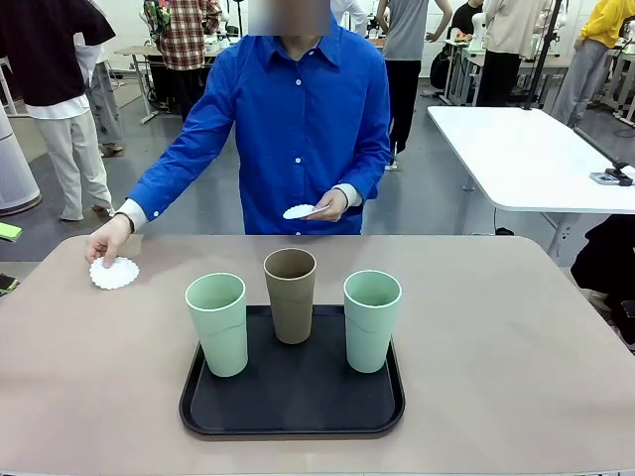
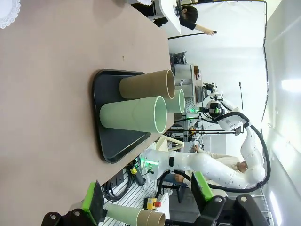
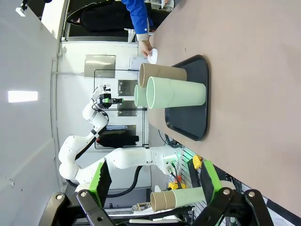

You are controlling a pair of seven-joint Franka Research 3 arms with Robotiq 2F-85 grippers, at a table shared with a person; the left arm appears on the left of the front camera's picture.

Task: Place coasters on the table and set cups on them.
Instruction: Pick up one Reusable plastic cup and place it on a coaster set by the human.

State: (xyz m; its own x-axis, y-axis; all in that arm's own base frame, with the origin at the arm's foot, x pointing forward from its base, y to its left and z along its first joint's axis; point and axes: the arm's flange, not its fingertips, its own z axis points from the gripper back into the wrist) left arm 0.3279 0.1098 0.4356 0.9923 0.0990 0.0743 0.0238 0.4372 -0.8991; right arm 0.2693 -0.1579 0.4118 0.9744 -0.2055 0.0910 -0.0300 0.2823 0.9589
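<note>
The beige-pink table (image 1: 516, 327) takes up the whole near part of the front view, and a person in a blue shirt (image 1: 298, 119) stands at its far edge. A black tray (image 1: 293, 416) lies in the middle of the near side. Three cups stand upright on it: a mint cup (image 1: 218, 322) on the robot's left, a tan cup (image 1: 290, 295) in the middle and a little farther back, and a second mint cup (image 1: 371, 319) on the right. They are close together but not touching.

The left gripper (image 2: 146, 200) has its jaws spread wide with nothing between them, and the right gripper (image 3: 155, 181) is the same – wide and empty. Both are well apart from the tray.

One white coaster (image 1: 114, 273) lies flat on the table near the far left corner, well apart from the tray – the fingers of the person's right hand (image 1: 107, 241) touch it. The person's left hand (image 1: 327, 205) holds another coaster (image 1: 299, 211) in front of the body.
</note>
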